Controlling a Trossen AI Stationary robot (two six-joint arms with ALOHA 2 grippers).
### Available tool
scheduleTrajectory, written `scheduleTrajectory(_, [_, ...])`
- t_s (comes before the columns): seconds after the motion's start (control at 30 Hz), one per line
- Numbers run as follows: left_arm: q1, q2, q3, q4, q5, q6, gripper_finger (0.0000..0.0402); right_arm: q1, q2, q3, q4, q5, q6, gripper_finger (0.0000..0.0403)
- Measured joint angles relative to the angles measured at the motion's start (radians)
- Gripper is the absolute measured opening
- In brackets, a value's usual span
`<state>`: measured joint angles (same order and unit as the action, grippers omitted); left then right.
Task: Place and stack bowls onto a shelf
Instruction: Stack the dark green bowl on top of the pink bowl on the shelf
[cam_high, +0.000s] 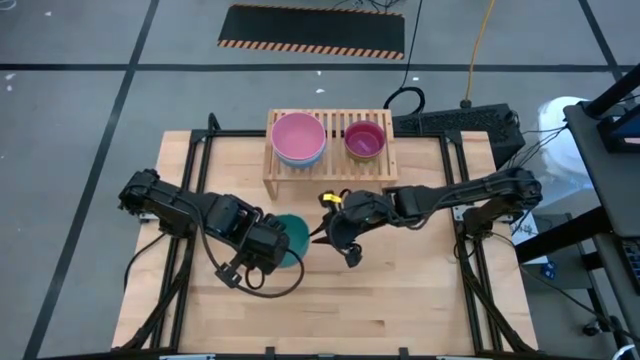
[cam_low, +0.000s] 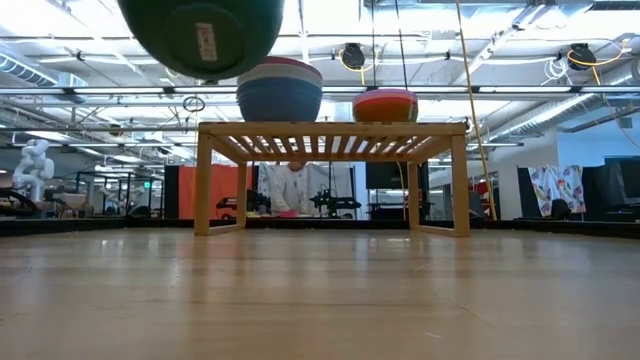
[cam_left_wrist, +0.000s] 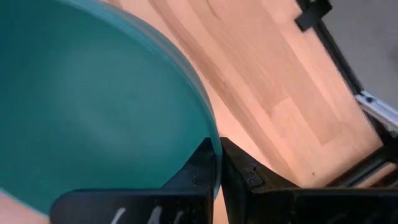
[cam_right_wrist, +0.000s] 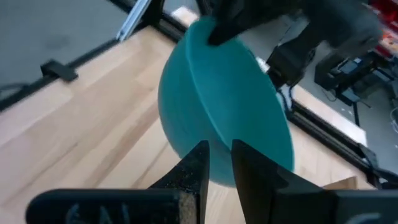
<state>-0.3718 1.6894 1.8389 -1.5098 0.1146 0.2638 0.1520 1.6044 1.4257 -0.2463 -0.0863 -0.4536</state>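
Readable text: none. One label only: a small pale sticker on the underside of the teal bowl (cam_low: 200, 38), seen in the low view at upper left, with a dark mark on it too small to read. Pale markings, possibly lettering, show on the bodies of the left gripper (cam_left_wrist: 217, 171) and the right gripper (cam_right_wrist: 217, 163) in their own wrist views; cut off by the frame edge, not legible. No numbers, brands or signs can be made out elsewhere.

- Teal bowl (cam_high: 293, 238), plain.
- Pink bowl (cam_high: 298, 133) stacked on a blue bowl (cam_low: 279, 98).
- Purple bowl (cam_high: 364, 139) inside, red outside.
- Light wood shelf (cam_high: 380, 168), slatted.
- Black grippers (cam_high: 268, 252).
- Black-and-orange striped floor mat (cam_high: 312, 30).
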Motion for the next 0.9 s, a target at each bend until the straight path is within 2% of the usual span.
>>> scheduleTrajectory(0.13, [0.002, 0.0, -0.001, -0.007, 0.018, -0.008, 0.001, 0.0, 0.035, 0.0, 0.007, 0.005, -0.03, 0.0061])
scheduleTrajectory(0.57, [0.009, 0.025, -0.001, 0.0, 0.041, -0.002, 0.001, -0.001, 0.035, 0.004, 0.034, -0.001, -0.059, 0.0061])
scheduleTrajectory(0.8, [0.021, 0.04, 0.0, 0.004, 0.054, 0.003, 0.0009, -0.006, 0.035, 0.005, 0.029, -0.032, -0.059, 0.0061])
scheduleTrajectory(0.9, [0.026, 0.039, 0.0, 0.003, 0.069, 0.005, 0.0009, -0.016, 0.048, 0.006, 0.044, -0.084, -0.049, 0.0061])
